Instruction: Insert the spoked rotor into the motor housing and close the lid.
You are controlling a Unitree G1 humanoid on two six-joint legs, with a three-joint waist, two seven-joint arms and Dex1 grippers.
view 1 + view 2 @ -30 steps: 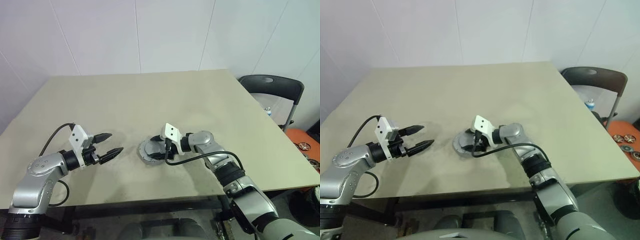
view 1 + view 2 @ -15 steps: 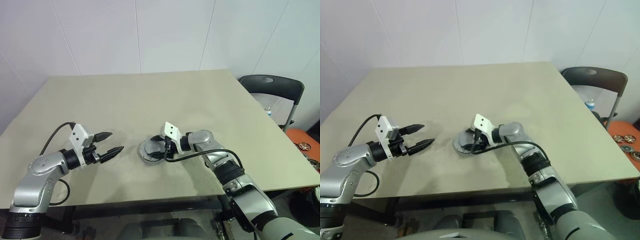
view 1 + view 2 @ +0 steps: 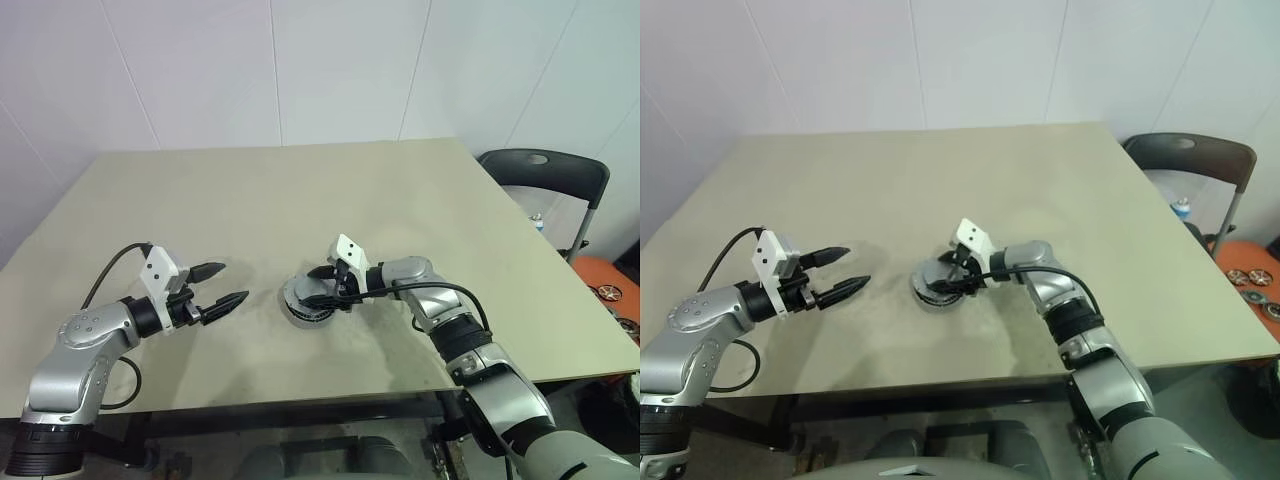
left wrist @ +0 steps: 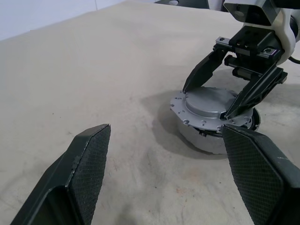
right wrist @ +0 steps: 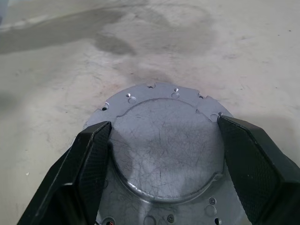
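Right gripper [image 3: 322, 284] down over the lid [image 4: 210, 104], fingers spread wide, one on each side of the raised centre, tips low on the flange; real clamping hard to call from here. Lid sitting askew on top of the housing [image 4: 206, 137], the two stacked as one round silver puck near the middle of the table [image 3: 300, 190], a touch to the right. Flange looks tilted, screw holes and notches showing along the edge in the right wrist view. No rotor on the bare table, so presumably already inside under the lid, though hidden and not to be confirmed.

Left gripper [image 3: 222, 288] well off to the left, spread wide and empty, hovering well above the table and pointing toward the stack, touching nothing.

Progress, as a judgement: nearly all the way there. Insertion seemingly done, lid on. Left to do: a last press or twist to seat the lid fully, then letting go and pulling the right arm clear. The lid is merely resting, not locked; a thin dark gap shows at the right of the flange in the left wrist view, the lid not quite home
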